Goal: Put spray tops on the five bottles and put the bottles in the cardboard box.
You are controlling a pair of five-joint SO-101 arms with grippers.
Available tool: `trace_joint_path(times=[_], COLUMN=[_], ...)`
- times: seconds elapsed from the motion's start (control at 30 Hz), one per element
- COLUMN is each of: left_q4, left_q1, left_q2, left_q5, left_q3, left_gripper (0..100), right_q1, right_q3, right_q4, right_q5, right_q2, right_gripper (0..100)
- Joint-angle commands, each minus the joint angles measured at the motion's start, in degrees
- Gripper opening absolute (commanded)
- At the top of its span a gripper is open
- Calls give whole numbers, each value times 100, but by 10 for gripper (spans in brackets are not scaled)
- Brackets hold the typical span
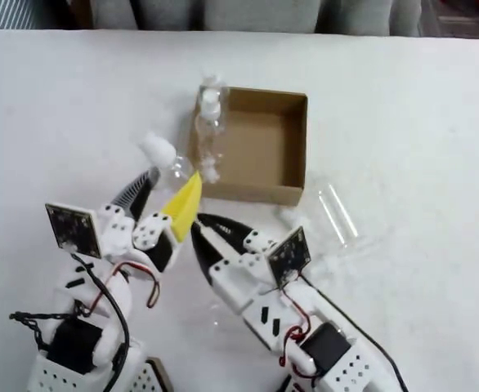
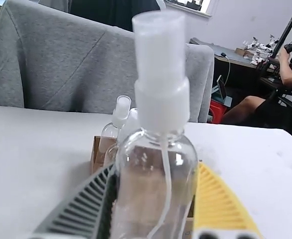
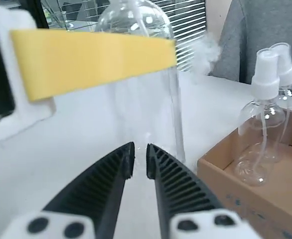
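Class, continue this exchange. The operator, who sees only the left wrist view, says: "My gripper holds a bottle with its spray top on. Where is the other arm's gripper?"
Observer: The right gripper is close beside the left gripper and its bottle, towards the arms' bases, with its fingers nearly together and nothing between them.
Operator: Anything lying outside the box?
Observer: Yes. A clear tube-shaped item lies on the table, just off the cardboard box on the right arm's side.
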Motion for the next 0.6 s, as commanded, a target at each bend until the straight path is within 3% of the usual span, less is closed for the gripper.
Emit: trace_joint_path(times=[0.0,0.13,0.33,0.57], left_q4=[-281,-440,-1609,-2426], left_q1=[374,374,374,374], left_q2=[-145,-145,-136,-127], left_q5=[44,44,44,44], left_q3=[-44,176,809,1222], left_gripper=[22,22,22,22], right_q1=[-286,198,954,2492], right_q3=[-79,-79,-44,149], right_q4=[637,1385,1473,1965], right_q5=[-53,-70,-70,-26], right_q2=[-444,-927,-848,-857], right_gripper=[16,16,16,16])
